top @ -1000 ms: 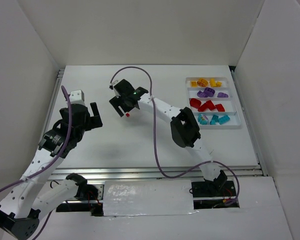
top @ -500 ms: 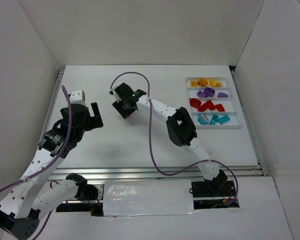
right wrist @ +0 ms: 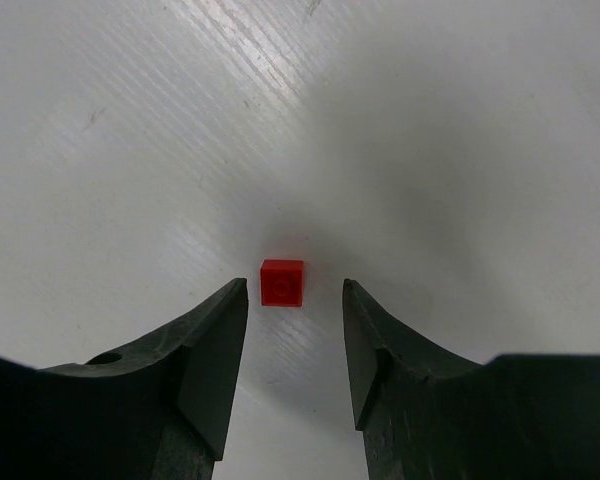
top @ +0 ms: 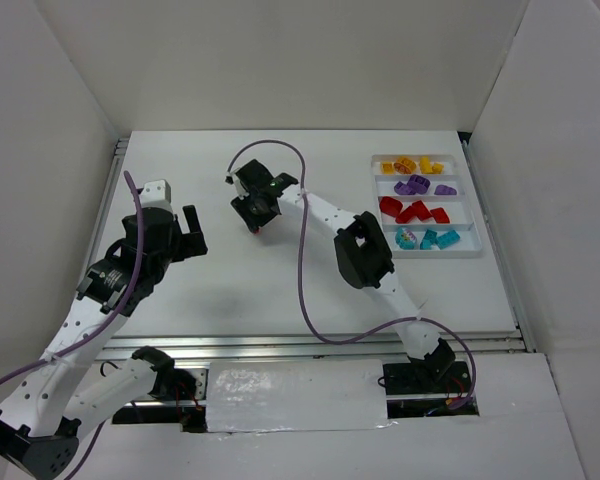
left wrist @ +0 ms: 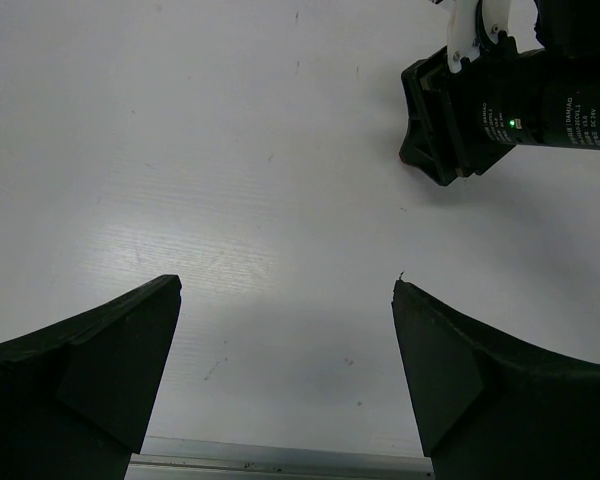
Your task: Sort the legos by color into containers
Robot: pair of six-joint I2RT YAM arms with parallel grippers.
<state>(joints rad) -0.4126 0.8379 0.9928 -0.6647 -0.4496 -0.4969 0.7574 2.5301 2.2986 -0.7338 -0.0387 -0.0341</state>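
A small red lego lies on the white table just beyond the tips of my right gripper, slightly nearer the left finger; the fingers stand apart and touch nothing. In the top view that gripper points down at mid-table. The white tray at the right holds sorted legos: yellow, purple, red and teal, one colour per container. My left gripper hovers wide open and empty over the table's left side.
The right arm's black wrist shows at the upper right of the left wrist view. A purple cable loops along the right arm. White walls enclose the table on three sides, and a metal rail runs along the near edge.
My right gripper has moved down over the red lego, and its jaws have narrowed. The left arm has not moved.
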